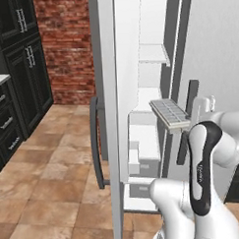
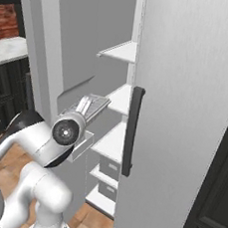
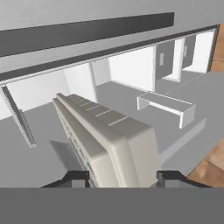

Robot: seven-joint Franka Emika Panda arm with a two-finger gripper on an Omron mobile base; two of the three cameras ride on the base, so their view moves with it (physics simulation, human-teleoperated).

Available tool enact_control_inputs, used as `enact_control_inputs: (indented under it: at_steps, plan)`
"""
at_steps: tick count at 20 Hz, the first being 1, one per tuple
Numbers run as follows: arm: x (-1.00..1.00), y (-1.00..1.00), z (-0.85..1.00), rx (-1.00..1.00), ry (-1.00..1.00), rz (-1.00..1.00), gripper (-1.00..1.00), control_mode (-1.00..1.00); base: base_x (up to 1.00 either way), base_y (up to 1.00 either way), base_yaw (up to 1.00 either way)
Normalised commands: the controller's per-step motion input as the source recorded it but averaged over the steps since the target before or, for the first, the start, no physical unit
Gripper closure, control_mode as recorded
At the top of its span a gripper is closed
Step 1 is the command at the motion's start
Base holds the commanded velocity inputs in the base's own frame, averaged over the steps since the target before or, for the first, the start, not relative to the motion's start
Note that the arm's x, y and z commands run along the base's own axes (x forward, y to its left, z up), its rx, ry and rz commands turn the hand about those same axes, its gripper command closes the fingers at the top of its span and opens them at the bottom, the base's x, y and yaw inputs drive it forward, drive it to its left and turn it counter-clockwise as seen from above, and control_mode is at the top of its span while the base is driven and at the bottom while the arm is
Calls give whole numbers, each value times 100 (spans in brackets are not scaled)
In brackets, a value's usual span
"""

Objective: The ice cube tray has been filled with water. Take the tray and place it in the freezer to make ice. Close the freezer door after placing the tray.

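The hand (image 3: 122, 178) is clenched on the near end of the ice cube tray (image 3: 103, 138), its two small dark fingertips (image 3: 78, 178) pressing either side of the tray's rounded corner in the hand view. The tray is a flat, pale grey rectangular slab with smooth matte walls; from the hand it stretches away, turned on edge in that view, so its long side wall, marked with cross lines, faces up and its ribbed cell side falls to the left. In the left base view the ice cube tray (image 1: 170, 114) shows its grid of small square cells, pale grey like the rest of the tray, and it sits tilted, its far end raised, just in front of the white shelves (image 1: 153, 53).

Beyond the tray stands the freezer (image 1: 149, 130), a tall narrow compartment with smooth white walls, flat white shelves and boxy grey drawers (image 1: 142, 155) low down. The tray is held at the freezer's mouth, level with the middle shelf, not resting on anything.

The freezer door (image 1: 109, 117) stands swung open to the left, a plain silver-grey slab seen edge-on, with a dark vertical bar handle (image 1: 96, 142). To the right, the wider silver door (image 2: 185, 119) is shut, carrying its own dark bar.

Farther off lie mottled brown floor tiles (image 1: 50, 173), rough red brick wall (image 1: 66, 45) and glossy black cabinets (image 1: 18, 62).
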Motion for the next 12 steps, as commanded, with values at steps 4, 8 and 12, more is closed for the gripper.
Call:
enact_control_inputs:
  at_steps: [4,8,12]
  plan:
    - [30,32,0,-3,0,-12,100,-100,0,0,0]
    - [26,20,-4,-3,0,-11,100,-100,0,0,0]
    - [29,3,-15,-4,0,-6,100,-100,0,0,0]
